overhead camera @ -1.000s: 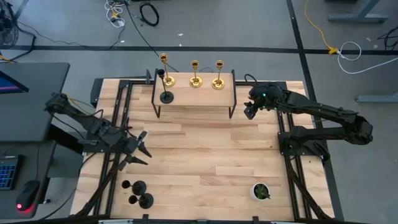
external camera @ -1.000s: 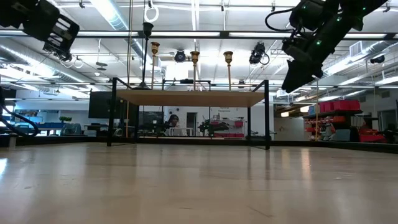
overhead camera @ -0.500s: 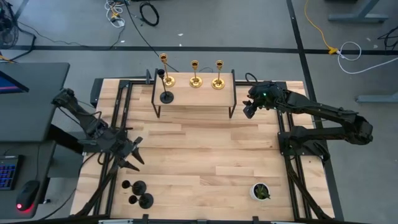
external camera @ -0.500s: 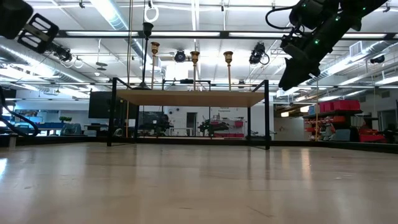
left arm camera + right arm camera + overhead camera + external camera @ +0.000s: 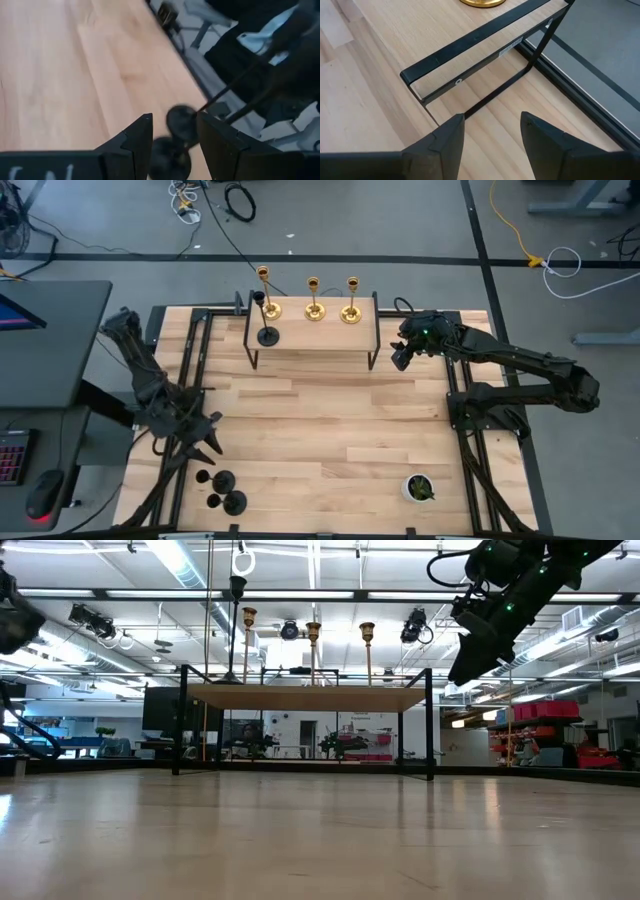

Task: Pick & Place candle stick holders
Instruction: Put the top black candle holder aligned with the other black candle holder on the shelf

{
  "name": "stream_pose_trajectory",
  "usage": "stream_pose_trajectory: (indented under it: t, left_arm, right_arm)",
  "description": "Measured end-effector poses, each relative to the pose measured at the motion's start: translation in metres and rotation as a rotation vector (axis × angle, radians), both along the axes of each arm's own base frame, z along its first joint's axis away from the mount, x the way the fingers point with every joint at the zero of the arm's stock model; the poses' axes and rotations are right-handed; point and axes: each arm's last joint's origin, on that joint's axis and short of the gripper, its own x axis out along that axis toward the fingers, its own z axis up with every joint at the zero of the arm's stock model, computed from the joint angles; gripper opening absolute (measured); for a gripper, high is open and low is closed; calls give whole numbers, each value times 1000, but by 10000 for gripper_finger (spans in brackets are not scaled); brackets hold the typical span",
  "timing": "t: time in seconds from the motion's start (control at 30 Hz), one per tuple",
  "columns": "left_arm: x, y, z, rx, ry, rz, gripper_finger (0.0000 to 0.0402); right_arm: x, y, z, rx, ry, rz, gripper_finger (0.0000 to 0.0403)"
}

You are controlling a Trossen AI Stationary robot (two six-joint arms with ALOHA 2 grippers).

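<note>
The left gripper (image 5: 207, 442), fingers spread, nears two slim matte black candle stick holders (image 5: 222, 490), probably top-heavy; grip the stem.

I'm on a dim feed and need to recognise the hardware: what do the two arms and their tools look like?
Both arms are dark, jointed links. The right arm's wrist shows a green light above the right tool. The left tool ends in two dark, angular, pointed fingers, with white lettering on its body.

I see a light wood-plank table (image 5: 330, 430) w/ a black metal-framed wooden riser shelf (image 5: 312, 340) at the far edge. Small white pot w/ green plant (image 5: 420, 488) sits near-right corner, well apart from shelf.
</note>
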Motion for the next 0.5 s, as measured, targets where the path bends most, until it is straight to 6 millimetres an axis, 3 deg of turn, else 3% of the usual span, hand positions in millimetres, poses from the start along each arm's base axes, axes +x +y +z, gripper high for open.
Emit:
stream_pose_trajectory:
  t: [0.5]
  left_arm:
    - [-18,-15,-44,-189,-23,-44,156]
  right_arm:
    - [0,0,0,0,0,0,194]
